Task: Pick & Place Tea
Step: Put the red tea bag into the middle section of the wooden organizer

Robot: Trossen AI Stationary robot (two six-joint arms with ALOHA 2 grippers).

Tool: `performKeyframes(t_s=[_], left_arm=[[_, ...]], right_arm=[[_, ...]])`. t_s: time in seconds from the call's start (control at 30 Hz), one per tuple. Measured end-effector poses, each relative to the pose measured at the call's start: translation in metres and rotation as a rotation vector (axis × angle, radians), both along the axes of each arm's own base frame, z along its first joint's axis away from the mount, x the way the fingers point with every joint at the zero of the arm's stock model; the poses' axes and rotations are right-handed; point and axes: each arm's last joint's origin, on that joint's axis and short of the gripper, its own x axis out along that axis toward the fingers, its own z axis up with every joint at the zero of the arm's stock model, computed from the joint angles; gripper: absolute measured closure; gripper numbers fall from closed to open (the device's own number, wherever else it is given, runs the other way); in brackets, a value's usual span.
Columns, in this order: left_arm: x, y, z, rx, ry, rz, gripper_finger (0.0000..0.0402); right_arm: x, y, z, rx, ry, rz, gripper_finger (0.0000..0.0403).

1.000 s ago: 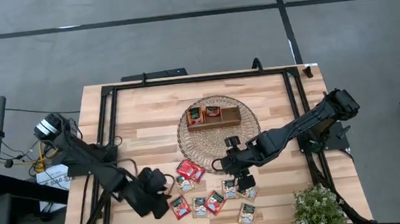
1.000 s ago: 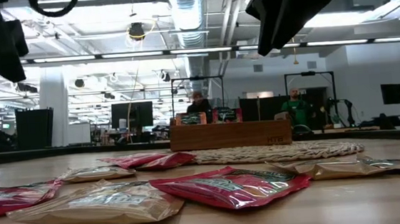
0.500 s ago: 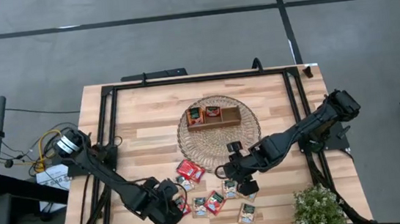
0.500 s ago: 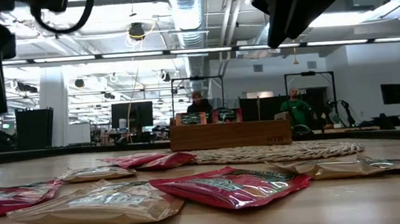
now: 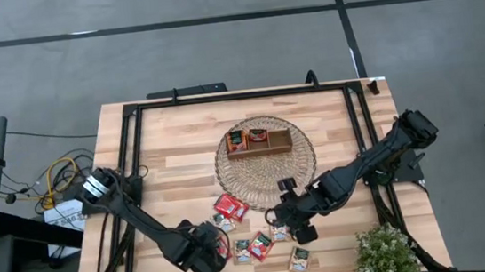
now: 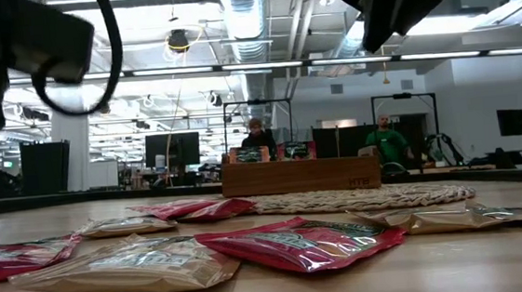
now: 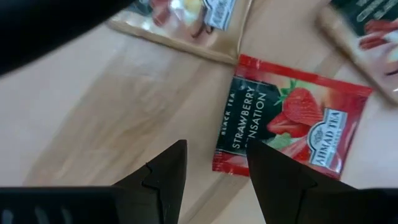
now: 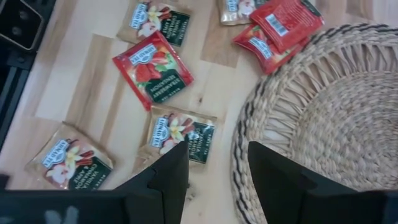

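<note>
Several small red and beige tea sachets lie flat on the table's near part: in the high view a red pair and a row. My left gripper hovers open over the row's left end. In its wrist view one corner of a red strawberry sachet lies between the fingers of my left gripper. My right gripper is open above a beige sachet beside the wicker mat. Two sachets stand in the wooden tray.
The tray sits on the round wicker mat at mid-table. A potted plant stands at the near right corner. A black frame runs along the table's edges. More sachets lie near the low camera. People are in the room behind.
My left gripper has turned and come down, arriving over the left end of the sachet row and covering a red sachet there. My right gripper has drifted a little toward the near edge, over the beige sachets. No sachet has moved.
</note>
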Motion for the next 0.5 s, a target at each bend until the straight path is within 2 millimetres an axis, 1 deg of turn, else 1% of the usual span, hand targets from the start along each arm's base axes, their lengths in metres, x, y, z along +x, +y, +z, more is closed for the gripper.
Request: performKeyframes(t_s=[0.07,0.2,0.33,0.4,0.5], left_arm=[[0.004,-0.002,-0.007,-0.023,0.009,-0.002,0.0241],[0.008,-0.003,-0.015,-0.03,0.014,-0.011,0.0241],[0.008,-0.002,-0.016,-0.03,0.017,0.032,0.0247],[0.007,-0.002,-0.017,-0.035,0.026,0.036,0.0266],[0.007,-0.002,-0.017,-0.027,0.022,0.037,0.0323]], right_arm=[[-0.001,0.002,0.0,0.007,-0.005,0.0,0.0244],[-0.002,0.005,0.0,0.008,-0.008,0.009,0.0243],[-0.002,0.005,0.0,0.009,-0.009,0.008,0.0246],[-0.002,0.005,0.0,0.009,-0.009,0.009,0.0248],[-0.002,0.005,0.001,0.008,-0.01,0.009,0.0249]])
